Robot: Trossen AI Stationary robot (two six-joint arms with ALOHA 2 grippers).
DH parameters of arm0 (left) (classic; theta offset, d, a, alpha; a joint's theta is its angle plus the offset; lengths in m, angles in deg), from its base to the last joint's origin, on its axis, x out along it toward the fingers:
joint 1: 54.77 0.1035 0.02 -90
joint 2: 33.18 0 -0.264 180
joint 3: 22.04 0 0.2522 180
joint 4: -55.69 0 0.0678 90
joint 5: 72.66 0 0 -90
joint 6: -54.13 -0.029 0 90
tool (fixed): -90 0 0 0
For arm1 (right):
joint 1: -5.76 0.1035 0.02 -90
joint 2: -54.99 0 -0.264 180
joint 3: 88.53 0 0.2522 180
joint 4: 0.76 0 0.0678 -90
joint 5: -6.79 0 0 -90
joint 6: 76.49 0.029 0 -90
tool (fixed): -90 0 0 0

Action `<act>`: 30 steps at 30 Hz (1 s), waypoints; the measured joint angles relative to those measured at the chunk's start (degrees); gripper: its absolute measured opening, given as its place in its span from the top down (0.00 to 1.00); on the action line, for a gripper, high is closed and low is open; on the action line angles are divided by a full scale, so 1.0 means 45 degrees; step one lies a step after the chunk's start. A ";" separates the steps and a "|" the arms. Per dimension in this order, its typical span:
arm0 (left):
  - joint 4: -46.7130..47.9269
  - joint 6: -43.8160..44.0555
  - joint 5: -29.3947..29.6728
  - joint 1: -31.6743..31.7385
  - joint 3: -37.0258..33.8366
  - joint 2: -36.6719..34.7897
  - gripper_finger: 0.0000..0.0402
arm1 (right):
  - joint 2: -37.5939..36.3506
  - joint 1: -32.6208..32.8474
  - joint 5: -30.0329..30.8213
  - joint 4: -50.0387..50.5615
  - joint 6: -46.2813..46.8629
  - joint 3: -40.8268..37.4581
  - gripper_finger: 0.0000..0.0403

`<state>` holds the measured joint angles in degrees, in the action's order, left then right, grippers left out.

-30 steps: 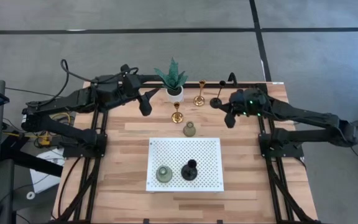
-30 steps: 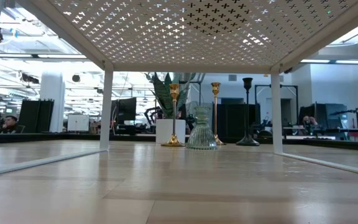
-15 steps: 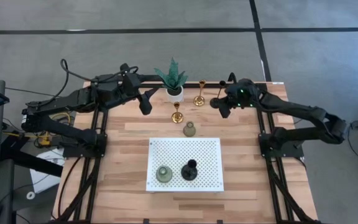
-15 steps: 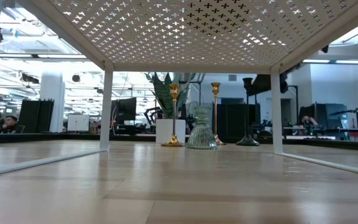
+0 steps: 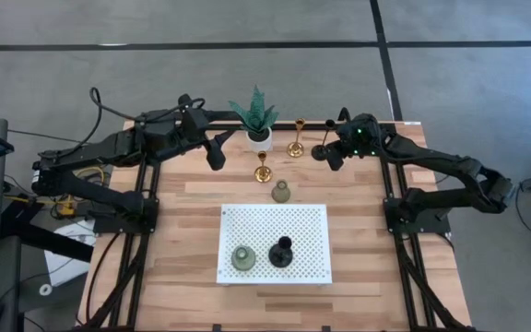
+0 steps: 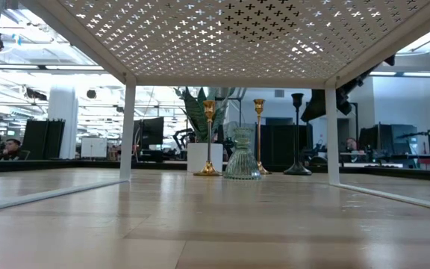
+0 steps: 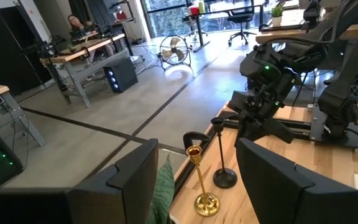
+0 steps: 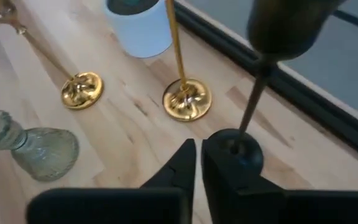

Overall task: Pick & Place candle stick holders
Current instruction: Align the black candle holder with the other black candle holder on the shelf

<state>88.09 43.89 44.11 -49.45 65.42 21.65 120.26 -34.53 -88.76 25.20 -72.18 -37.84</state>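
The left gripper [image 5: 216,153] waits, jaws half open, empty, left of the potted plant [image 5: 255,115]. At the desk's [image 5: 182,240] back right, a tall black stemmed candle stick holder [image 5: 324,140] stands upright — long axis vertical, cup up. The right gripper [image 5: 336,159] hovers beside it, jaws nearly closed, empty. The approach is under way; next, widen, straddle the stem — and clamp.
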 joint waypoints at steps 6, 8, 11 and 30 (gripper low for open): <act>0.0000 0.0000 0.0004 0.0000 0.0000 0.0000 0.46 | 0.0000 -0.0293 0.0244 -0.0803 -0.0045 0.0000 0.71; 0.0000 0.0000 0.0004 0.0000 0.0000 0.0000 0.46 | 0.0000 -0.0326 0.0241 -0.1256 -0.0047 0.0000 0.62; 0.0000 0.0000 0.0004 0.0000 0.0000 0.0000 0.46 | 0.0000 -0.0326 0.0236 -0.1649 0.0011 0.0000 0.50; 0.0003 0.0000 0.0004 0.0000 0.0005 0.0000 0.46 | 0.2564 -0.0598 0.1308 -0.4252 -0.0136 0.0000 0.52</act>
<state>88.10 43.89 44.13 -49.45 65.44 21.65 131.80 -37.22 -82.88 6.07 -72.79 -37.84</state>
